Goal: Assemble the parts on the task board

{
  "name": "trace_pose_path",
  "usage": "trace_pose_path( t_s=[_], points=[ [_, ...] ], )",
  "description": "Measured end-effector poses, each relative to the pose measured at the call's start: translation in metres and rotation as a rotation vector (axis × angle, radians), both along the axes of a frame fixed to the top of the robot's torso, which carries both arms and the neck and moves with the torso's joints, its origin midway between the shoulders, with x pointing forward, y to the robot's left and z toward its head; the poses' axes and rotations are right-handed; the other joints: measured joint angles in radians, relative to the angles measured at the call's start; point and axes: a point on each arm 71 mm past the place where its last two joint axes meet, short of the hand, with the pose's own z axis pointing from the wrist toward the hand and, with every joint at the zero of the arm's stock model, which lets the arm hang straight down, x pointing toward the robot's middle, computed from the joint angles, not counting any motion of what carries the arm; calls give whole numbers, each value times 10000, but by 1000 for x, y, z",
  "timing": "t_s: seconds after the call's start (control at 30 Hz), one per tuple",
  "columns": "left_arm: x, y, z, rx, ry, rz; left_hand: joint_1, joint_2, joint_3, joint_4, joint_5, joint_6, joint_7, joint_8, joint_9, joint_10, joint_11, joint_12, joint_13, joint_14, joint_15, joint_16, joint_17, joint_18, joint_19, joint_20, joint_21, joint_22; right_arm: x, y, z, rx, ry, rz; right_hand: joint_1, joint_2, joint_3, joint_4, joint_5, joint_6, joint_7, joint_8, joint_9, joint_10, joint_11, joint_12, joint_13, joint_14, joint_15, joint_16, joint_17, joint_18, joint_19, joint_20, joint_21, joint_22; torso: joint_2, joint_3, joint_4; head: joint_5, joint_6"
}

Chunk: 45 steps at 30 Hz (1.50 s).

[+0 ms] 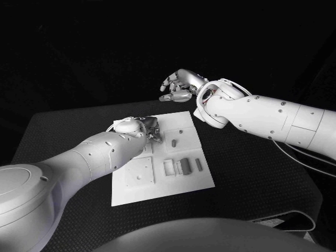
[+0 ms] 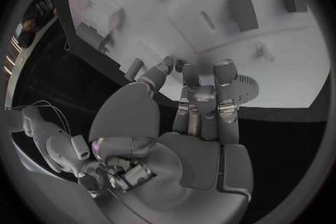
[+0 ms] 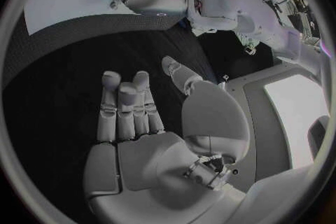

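Observation:
The white task board (image 1: 185, 181) lies in the middle of the black table. Several grey parts (image 1: 185, 166) lie side by side near its middle, and two small ones (image 1: 174, 140) sit farther back. My left hand (image 1: 142, 128) is low over the board's far left part, fingers pointing down at it; the left wrist view shows the left hand (image 2: 199, 117) with fingers (image 2: 204, 98) curled, thumb apart and nothing between them, and blocks (image 2: 241, 8) on the board (image 2: 308, 73) beyond. My right hand (image 1: 179, 86) hangs raised beyond the board's far edge, fingers spread and empty (image 3: 150, 123).
A square recessed plate (image 1: 142, 173) sits on the board's near left. Black table (image 1: 251, 173) stretches to the right of the board. My right forearm (image 1: 266, 118) crosses above the table's far right. A cable (image 1: 289, 152) trails under it.

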Motion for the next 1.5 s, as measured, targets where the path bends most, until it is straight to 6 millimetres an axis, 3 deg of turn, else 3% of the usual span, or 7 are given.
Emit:
trace_pose_path(
  t_s=[0.13, 0.37, 0.97, 1.23, 1.5],
  points=[
    [0, -1, 0, 63, 32, -34, 483, 254, 341, -183, 0, 61, -44, 40, 17, 31, -2, 43, -53, 21, -19, 0, 30, 0, 1, 0, 77, 0, 0, 0, 0, -2, 0, -4, 0, 0, 0, 0, 0, 0, -1, 0, 0, 0, 0, 0, 0, 0, 0, 0, 0, 1, 0, 0, 0, 0, 0, -5, 0, 1, 0],
    [0, -1, 0, 154, 62, -97, 1054, 471, 1125, -276, -39, 116, -96, 68, 71, 47, -18, 106, -178, 38, -36, 0, 63, 0, 1, 0, 122, 0, 0, 0, 0, -3, 0, -7, 0, 0, 0, 0, 0, -1, -1, 0, 0, 0, 0, 0, 1, 0, 0, 0, 0, 0, -1, 1, 0, 0, 2, -5, 0, -5, 0],
    [0, 8, -1, -483, 180, 43, 1234, 472, 1548, -153, -19, 242, -221, 220, 104, 118, -88, 192, -305, 61, -58, 0, 109, 0, 86, -19, 236, 0, 1, -3, 0, -30, 2, -70, 0, 0, 0, 0, 0, -18, -18, 0, 1, 0, 0, 0, 2, 0, 0, 0, 0, 0, -2, 2, 0, 0, 4, 2, 34, 32, 0],
    [1, 15, 5, -1740, 546, 460, 1180, 524, 1561, -164, -20, 278, -257, 221, 176, 153, -123, 229, -335, 87, -55, 0, 109, 0, 86, -18, 272, 0, 4, -14, -2, -127, 13, -313, 0, 0, 0, 0, 0, -19, -18, 0, 1, 0, 0, 0, -7, 0, 0, 0, 0, 1, -4, 3, 0, 0, -14, -37, 74, 77, 0],
    [11, 22, 24, -3320, 922, 1197, 1085, 615, 1560, -165, 3, 278, -256, 211, 176, 188, -88, 231, -387, 88, -56, -1, 108, -1, 45, -59, 272, 0, 7, -17, -4, -125, 58, -442, -42, 42, -29, 29, 0, -20, -19, 0, -11, 0, 0, 0, -7, 0, 0, 0, -9, 0, 21, -20, 0, 0, -88, -134, 166, 170, 0]
  ],
)
